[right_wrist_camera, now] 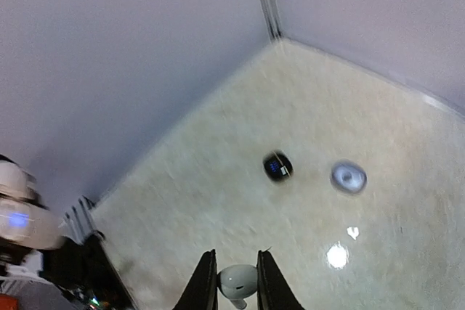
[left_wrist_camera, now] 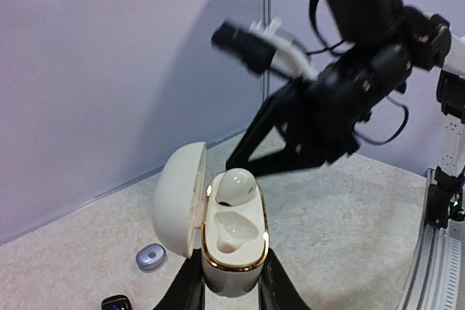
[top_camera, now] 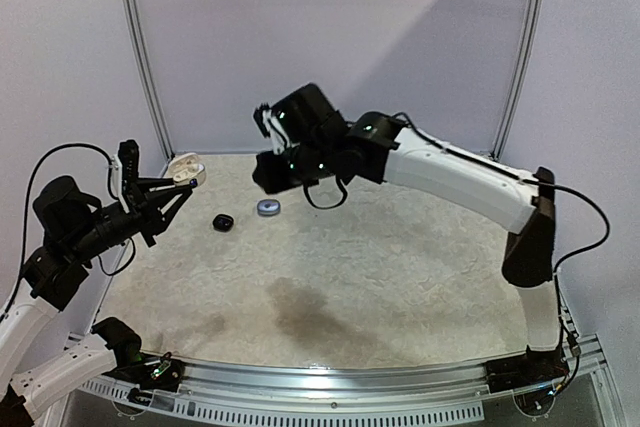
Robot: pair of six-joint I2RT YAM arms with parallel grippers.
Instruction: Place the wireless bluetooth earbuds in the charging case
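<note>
**A:** What is seen from above?

**B:** The charging case (top_camera: 187,169) is held up at the far left, clamped in the left gripper (top_camera: 181,185). A black bud (top_camera: 222,221) and a silvery-grey bud (top_camera: 268,207) are seen lying near each other on the table (top_camera: 400,277). The right arm (top_camera: 450,172) is stretched out above them.

**A:** And from the left wrist?

**B:** The case is seen open, with its lid (left_wrist_camera: 176,197) tipped to one side. Its lower body is squeezed between the two fingers (left_wrist_camera: 190,290). One seated white bud (left_wrist_camera: 236,184) is tucked in the far hole. The near hole (left_wrist_camera: 229,231) is bare.

**A:** And from the right wrist?

**B:** A held white bud (right_wrist_camera: 238,281) is pinched in the right gripper (right_wrist_camera: 236,266), whose fingers are closed in on its round sides.

**A:** How should it be handled?

**B:** It is likely tiny, light, hard and smooth, so it could be popped out if squeezed too hard. A soft pinch on the round head is thought best. The case shell looks slippery too, so it is best gripped low, away from the lid.
</note>
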